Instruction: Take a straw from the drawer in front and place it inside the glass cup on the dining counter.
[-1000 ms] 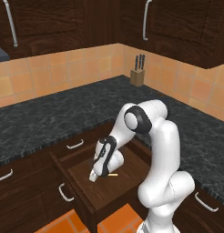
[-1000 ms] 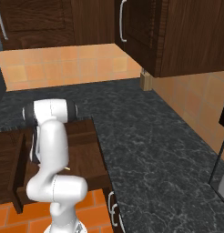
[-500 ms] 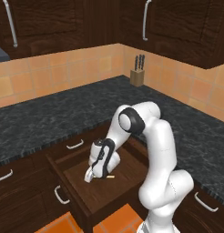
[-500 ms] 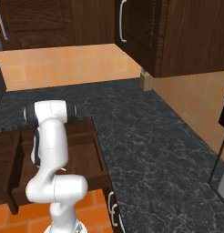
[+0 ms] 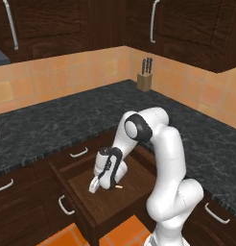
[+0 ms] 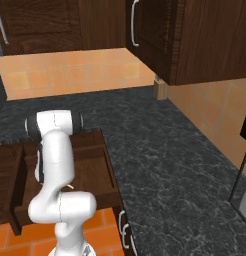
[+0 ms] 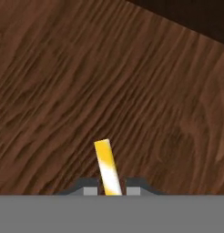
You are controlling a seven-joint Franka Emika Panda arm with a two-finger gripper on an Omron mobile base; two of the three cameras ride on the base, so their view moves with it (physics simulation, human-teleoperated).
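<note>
The wide dark brown drawer (image 5: 115,204) stands pulled out below the black counter, its curved silver handle (image 5: 65,206) at the front. My gripper (image 5: 94,185) reaches down into it, close to the wooden floor. The pale-yellow straw (image 7: 107,164) lies on the drawer floor and runs between my two fingertips (image 7: 90,190); a small gap shows on each side of it, so the gripper (image 7: 111,191) is open and straddles the straw. One end of the straw (image 5: 118,186) pokes out beside the hand. The glass cup and the dining counter are out of view.
The black speckled granite counter (image 5: 53,125) wraps around the corner, with a knife block (image 5: 145,79) at the back. Narrower drawers with silver handles (image 5: 79,153) flank the open one. Upper cabinets (image 6: 195,40) hang overhead. The drawer's side walls (image 6: 109,167) enclose the hand.
My gripper has slid a little to the left and lower inside the drawer, coming down over the straw. The drawer and the straw have slid a little further out.
</note>
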